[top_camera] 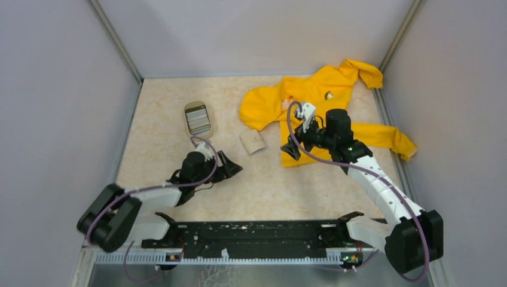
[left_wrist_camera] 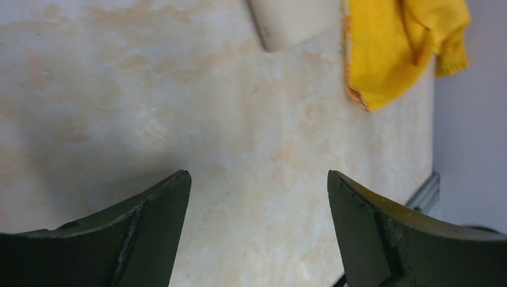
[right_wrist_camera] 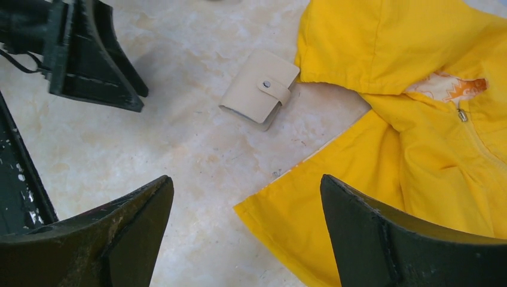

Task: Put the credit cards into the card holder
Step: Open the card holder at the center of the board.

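The card holder is a beige wallet, snapped shut, lying flat mid-table beside the yellow jacket; it also shows in the right wrist view, and one corner of it shows in the left wrist view. The credit cards are in the open tin at the back left. My left gripper is open low over bare table, short of the holder, with nothing between its fingers. My right gripper is open over the jacket's lower hem, right of the holder, and empty.
A yellow jacket is spread over the back right of the table. An open metal tin with grey-white cards inside sits at the back left. Grey walls close in the table on three sides.
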You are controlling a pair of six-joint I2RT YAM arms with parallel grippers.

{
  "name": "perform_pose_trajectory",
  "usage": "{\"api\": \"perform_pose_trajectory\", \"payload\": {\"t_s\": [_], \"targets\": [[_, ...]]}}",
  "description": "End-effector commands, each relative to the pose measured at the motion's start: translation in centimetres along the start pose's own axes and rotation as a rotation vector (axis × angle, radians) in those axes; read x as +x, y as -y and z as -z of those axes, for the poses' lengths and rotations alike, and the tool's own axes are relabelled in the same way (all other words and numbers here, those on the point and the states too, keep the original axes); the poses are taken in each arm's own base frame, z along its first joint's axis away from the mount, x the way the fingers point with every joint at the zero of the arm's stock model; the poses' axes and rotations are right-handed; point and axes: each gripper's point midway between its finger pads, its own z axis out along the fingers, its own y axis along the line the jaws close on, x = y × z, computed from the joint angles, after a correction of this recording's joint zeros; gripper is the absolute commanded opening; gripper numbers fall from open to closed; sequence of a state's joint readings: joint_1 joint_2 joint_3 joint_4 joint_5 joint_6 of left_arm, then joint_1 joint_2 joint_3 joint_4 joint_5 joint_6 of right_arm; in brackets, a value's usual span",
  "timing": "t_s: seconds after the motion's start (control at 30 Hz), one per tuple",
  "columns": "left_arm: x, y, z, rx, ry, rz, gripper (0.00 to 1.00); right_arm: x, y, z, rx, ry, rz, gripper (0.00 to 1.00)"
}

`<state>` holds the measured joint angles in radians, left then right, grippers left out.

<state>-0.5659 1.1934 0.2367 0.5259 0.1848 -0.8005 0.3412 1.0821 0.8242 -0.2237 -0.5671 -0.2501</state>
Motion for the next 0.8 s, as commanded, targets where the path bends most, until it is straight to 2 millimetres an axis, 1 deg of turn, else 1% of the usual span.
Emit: {"api": "perform_pose_trajectory", "payload": {"t_s": [0.0,0.03,0.1,0.2,0.3,0.33,0.37,0.4,0.53,0.6,0.7,0.77], "targets": [[-2.3,-0.5,-3.6,-0.080,0.066,0.102,0.89,-1.6,-0.4,0.1,-0.043,0.065,0.046,0.91],[-2.3,-0.3,-4.4,-0.077,0.052,0.106,0.88,-1.5,-0.5,0.0,-0.048,0.063,0.041,0.90],[-2.4,-0.6,-5.9,-0.093,0.034,0.118,0.83,-1.4,-0.4,0.0,-0.050,0.060,0.039,0.90],[-2.7,-0.6,-7.9,-0.112,0.016,0.125,0.80,-1.2,-0.3,-0.1,-0.042,0.057,0.038,0.90],[-2.4,-2.0,-9.5,-0.200,-0.028,0.134,0.78,-1.1,-0.2,-0.1,-0.037,0.052,0.038,0.90],[-2.3,-2.6,-9.9,-0.237,-0.035,0.137,0.76,-1.0,-0.2,-0.2,-0.037,0.051,0.038,0.90],[-2.2,-3.1,-10.2,-0.270,-0.035,0.139,0.75,-1.0,-0.1,-0.2,-0.037,0.048,0.038,0.89],[-2.1,-3.7,-10.4,-0.301,-0.038,0.145,0.71,-0.8,-0.1,-0.3,-0.038,0.043,0.037,0.89],[-1.6,-5.9,-11.1,-0.422,-0.053,0.141,0.65,-0.7,0.0,-0.4,-0.036,0.037,0.036,0.89],[-0.9,-7.0,-11.5,-0.467,-0.086,0.126,0.55,-0.7,0.0,-0.4,-0.038,0.036,0.037,0.89],[-0.3,-7.9,-12.0,-0.496,-0.119,0.099,0.36,-0.7,0.0,-0.4,-0.037,0.036,0.040,0.89],[0.2,-8.2,-12.2,-0.503,-0.148,0.079,0.29,-0.7,0.0,-0.3,-0.037,0.037,0.041,0.89]]}}
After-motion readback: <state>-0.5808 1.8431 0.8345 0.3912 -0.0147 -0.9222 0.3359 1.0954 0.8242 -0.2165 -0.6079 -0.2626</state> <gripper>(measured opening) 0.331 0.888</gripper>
